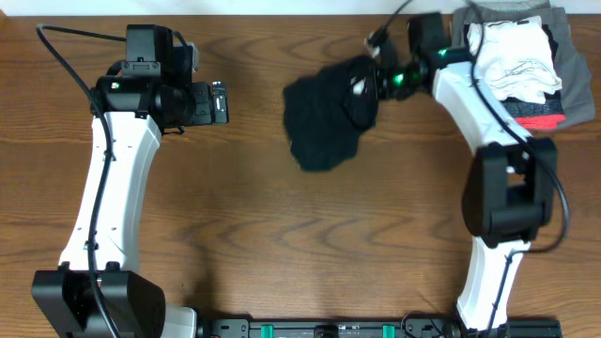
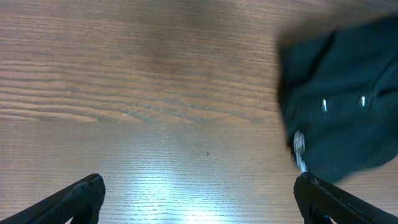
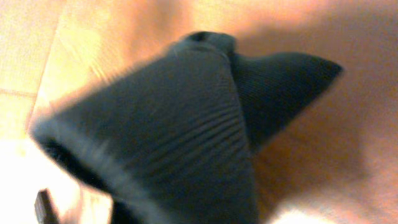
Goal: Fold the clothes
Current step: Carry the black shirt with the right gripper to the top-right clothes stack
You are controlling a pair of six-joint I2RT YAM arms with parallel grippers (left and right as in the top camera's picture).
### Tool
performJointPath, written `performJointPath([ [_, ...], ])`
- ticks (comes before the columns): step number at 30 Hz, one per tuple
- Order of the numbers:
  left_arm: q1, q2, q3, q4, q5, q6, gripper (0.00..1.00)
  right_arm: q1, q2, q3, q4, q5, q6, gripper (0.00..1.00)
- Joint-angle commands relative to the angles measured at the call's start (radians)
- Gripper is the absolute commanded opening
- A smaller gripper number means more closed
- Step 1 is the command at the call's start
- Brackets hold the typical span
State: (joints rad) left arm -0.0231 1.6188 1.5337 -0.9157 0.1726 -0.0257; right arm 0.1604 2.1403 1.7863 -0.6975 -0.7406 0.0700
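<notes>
Much of the worktop [image 1: 282, 235] nearest me was brown wood grain. Further in on the left, the left pincer [image 1: 223, 102] hung well above the wood with its fingers spread wide, well apart from the cloth. Past the middle, toward the far right, the black T-shirt [image 1: 324, 117] hung crumpled, its right edge gathered up in the right pincer [image 1: 368, 83], which was pinching the fabric. Farthest back, in the right corner, sat a pile of folded garments [image 1: 526, 61], white over grey and red.
</notes>
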Motion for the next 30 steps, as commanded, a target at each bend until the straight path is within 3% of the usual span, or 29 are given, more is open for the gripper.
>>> performJointPath([
  [1,0.002,0.002,0.013,0.002,-0.009,0.01,0.98,-0.012,-0.113,0.077,0.019,0.086,0.074,0.01],
  [17,0.002,0.002,0.013,0.004,-0.01,0.01,0.98,-0.144,-0.154,0.111,0.465,0.243,0.409,0.01],
  [30,0.002,0.015,0.013,0.015,-0.009,0.01,0.98,-0.312,-0.154,0.111,0.56,0.507,0.575,0.01],
])
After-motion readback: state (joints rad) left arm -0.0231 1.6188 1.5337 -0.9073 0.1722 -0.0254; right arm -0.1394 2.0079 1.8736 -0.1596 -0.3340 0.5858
